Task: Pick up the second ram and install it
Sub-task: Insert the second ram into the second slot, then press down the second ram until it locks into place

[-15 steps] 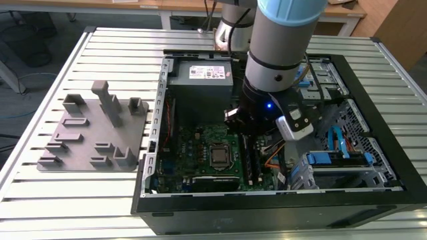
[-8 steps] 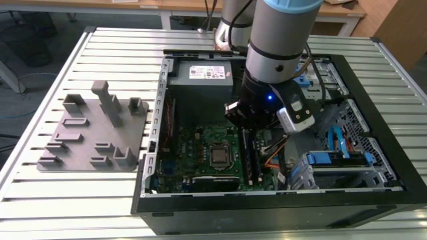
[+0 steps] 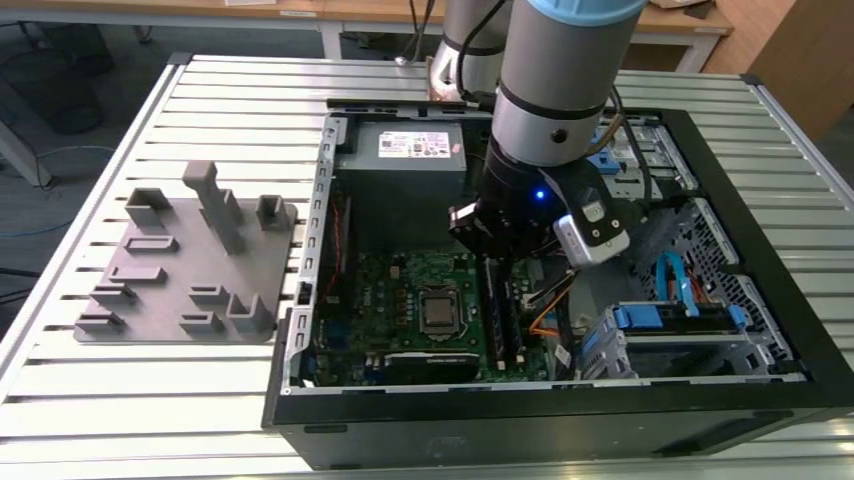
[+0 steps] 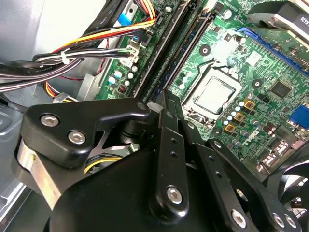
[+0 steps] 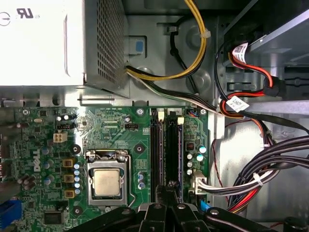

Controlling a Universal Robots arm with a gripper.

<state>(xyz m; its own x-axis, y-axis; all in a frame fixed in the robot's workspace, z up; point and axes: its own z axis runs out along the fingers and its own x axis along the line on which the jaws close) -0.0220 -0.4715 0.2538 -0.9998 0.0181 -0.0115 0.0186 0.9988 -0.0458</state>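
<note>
- Currently the black gripper (image 4: 166,104) hovers low over the green motherboard (image 5: 120,130), fingers closed together, gripping nothing visible.
- Slim blue second ram stick (image 5: 173,147) sits upright in its long black slot (image 5: 155,154).

gripper (image 5: 169,195) tips hidden behind linkage, power supply (image 5: 48,43) cropped

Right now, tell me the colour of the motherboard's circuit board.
Green; the motherboard shows best in the first wrist view.
</note>
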